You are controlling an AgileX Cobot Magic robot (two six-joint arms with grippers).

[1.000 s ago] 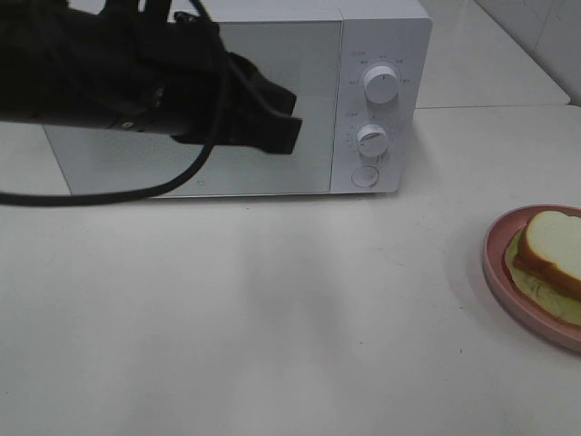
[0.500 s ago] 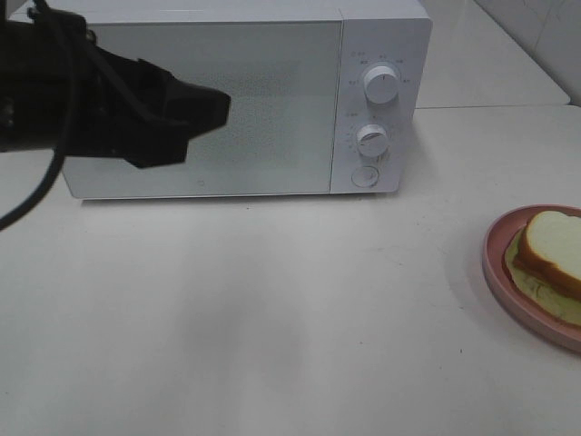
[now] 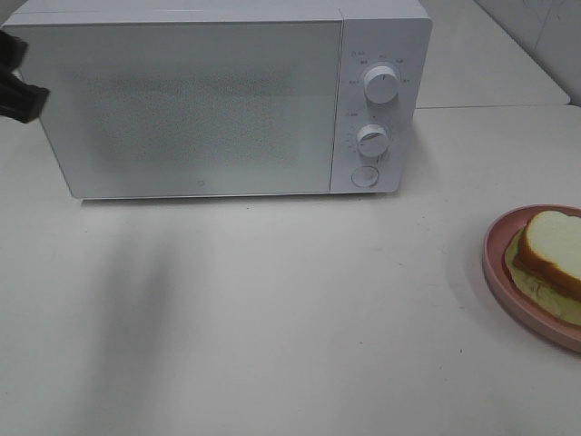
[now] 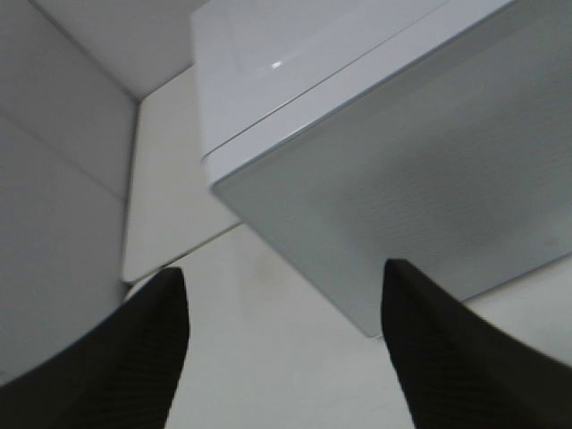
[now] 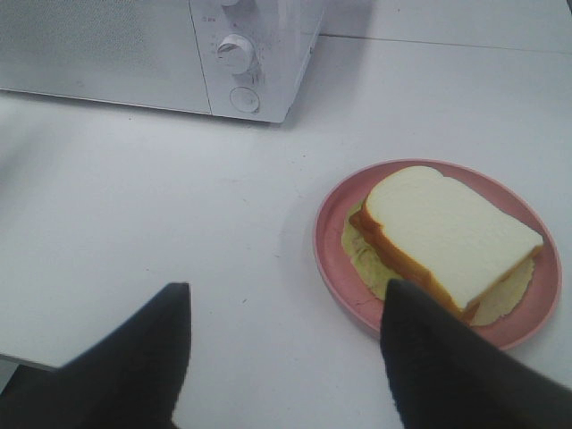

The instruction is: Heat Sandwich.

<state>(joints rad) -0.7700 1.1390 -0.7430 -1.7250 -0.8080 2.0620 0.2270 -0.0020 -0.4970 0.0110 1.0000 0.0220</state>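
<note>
The sandwich (image 3: 552,247), white bread with a brown crust and a pale yellow-green layer under it, lies on a round pink plate (image 3: 496,272) at the table's right edge. The right wrist view shows the same sandwich (image 5: 447,232) on its plate (image 5: 327,259), a little ahead of my right gripper (image 5: 286,357), which is open and empty. A white microwave (image 3: 227,100) stands at the back with its door closed. My left gripper (image 3: 14,86) shows only as a black tip at the far left edge. In its wrist view the left gripper (image 4: 286,349) is open and empty, facing the microwave's left corner (image 4: 375,179).
The microwave's control panel has two knobs (image 3: 381,84) and a round button (image 3: 364,176) on its right side. Bare white table spreads in front of the microwave. A white wall and a table corner lie left of the microwave (image 4: 161,223).
My left arm has drawn back to the left, from in front of the microwave door to the edge of the exterior view. The sandwich and plate have not moved.
</note>
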